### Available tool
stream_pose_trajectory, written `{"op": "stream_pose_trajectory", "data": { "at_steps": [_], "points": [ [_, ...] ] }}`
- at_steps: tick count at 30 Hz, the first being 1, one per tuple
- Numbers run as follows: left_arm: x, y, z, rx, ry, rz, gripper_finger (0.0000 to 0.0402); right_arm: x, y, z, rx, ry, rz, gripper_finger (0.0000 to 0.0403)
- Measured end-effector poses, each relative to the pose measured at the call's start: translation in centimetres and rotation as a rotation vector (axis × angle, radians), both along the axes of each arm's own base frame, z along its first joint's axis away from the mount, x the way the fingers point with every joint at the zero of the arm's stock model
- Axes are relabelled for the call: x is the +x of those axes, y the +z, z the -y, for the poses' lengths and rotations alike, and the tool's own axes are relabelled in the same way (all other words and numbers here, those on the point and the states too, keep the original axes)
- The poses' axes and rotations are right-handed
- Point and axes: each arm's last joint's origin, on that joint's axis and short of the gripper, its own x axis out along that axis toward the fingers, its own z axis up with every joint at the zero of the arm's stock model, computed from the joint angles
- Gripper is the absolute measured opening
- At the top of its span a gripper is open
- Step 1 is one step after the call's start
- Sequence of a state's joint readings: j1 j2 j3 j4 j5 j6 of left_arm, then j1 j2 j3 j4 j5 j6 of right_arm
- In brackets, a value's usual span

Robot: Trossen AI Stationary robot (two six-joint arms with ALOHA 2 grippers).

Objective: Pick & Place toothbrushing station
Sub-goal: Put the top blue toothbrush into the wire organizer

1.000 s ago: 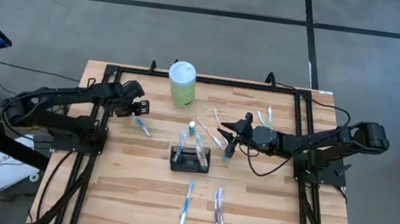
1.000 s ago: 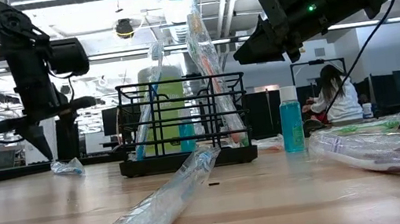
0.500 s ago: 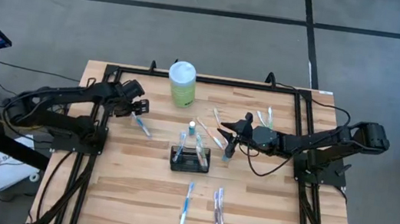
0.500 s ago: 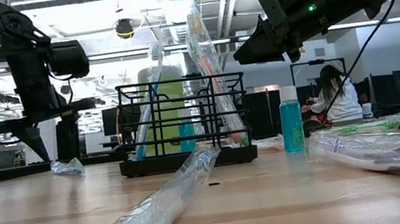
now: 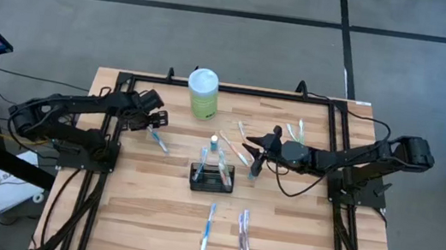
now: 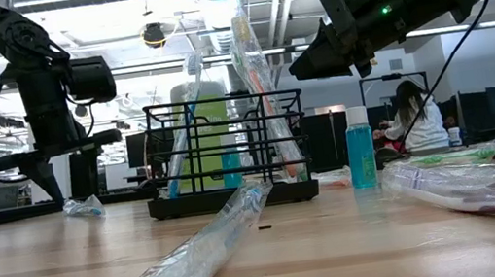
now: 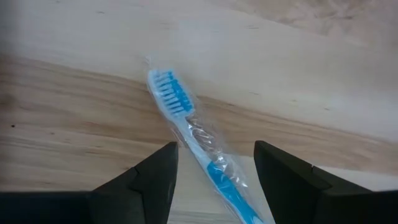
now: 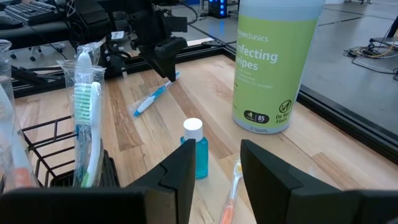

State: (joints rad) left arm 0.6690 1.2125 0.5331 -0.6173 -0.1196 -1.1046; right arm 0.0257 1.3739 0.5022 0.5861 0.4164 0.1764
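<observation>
Two grippers over wooden desk (image 5: 134, 208). Left gripper (image 5: 160, 118): jaws half open, empty, poised above wrapped blue toothbrush (image 7: 193, 146) lying on desk. Right gripper (image 5: 257, 147): jaws part-open, holding nothing, just right of toothbrushing station (image 5: 212, 176). Station mid-desk, upright, wrapped toothbrushes inside. Small blue bottle (image 8: 194, 147) beside it; green wipes canister (image 5: 203, 93) behind.

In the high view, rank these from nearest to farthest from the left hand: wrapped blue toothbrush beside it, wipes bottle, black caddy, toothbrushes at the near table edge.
From the left hand:
1. Blue toothbrush, just beneath it.
2. Wipes bottle, at the far edge.
3. Caddy, table centre.
4. Near-edge toothbrushes, farthest.
</observation>
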Motion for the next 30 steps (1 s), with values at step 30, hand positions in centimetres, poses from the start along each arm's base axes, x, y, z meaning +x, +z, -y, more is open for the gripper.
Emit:
{"op": "stream_pose_trajectory", "data": {
  "at_steps": [30],
  "points": [
    [0.1, -1.7, 0.0, -0.036, 0.016, -0.054, 0.0169, 0.0, -0.1, 0.0, 0.0, 0.0, -0.008, 0.0118]
  ]
}}
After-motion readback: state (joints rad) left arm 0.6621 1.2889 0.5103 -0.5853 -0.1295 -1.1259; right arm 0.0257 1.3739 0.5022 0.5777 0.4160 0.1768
